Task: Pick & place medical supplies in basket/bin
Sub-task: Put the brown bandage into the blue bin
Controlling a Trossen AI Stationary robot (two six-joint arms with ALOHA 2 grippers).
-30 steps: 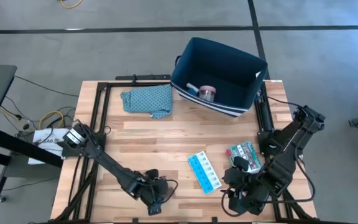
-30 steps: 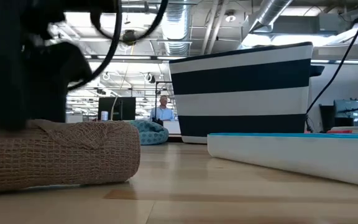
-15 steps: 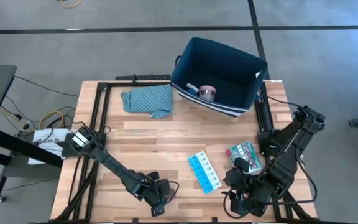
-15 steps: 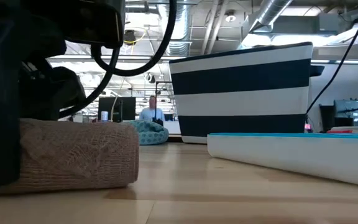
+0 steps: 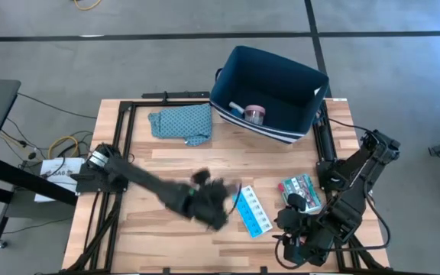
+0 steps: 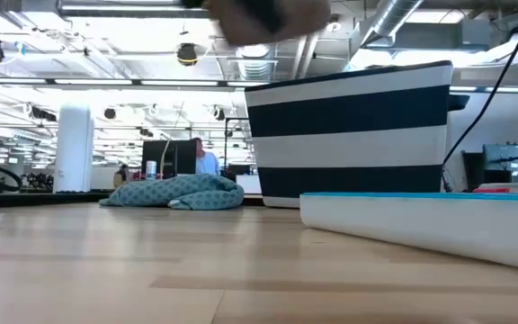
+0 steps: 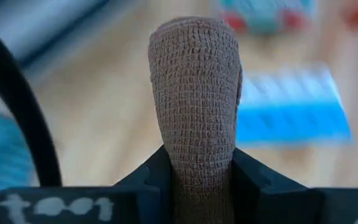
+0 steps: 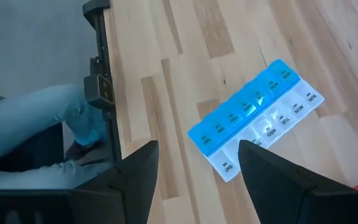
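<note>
The brown bandage roll [image 7: 194, 93], soft and light by the look of it so gripping it across the middle seems right, is riding clamped in the left gripper [image 5: 214, 205] above the table's middle, while the right gripper [image 8: 194, 180] is sitting spread open at the near right corner.

— What colours do you see?
— Tan woven bandage roll [image 7: 194, 99], dark pincer [image 7: 194, 186], light wood surface [image 5: 174, 164]. The bin [image 5: 270, 92] is navy inside, navy and white stripes outside.
— And the rest?
— Light-blue and white pill organiser [image 8: 257, 118], teal patterned cloth [image 5: 182, 122], green-red packet [image 5: 299, 186].
</note>
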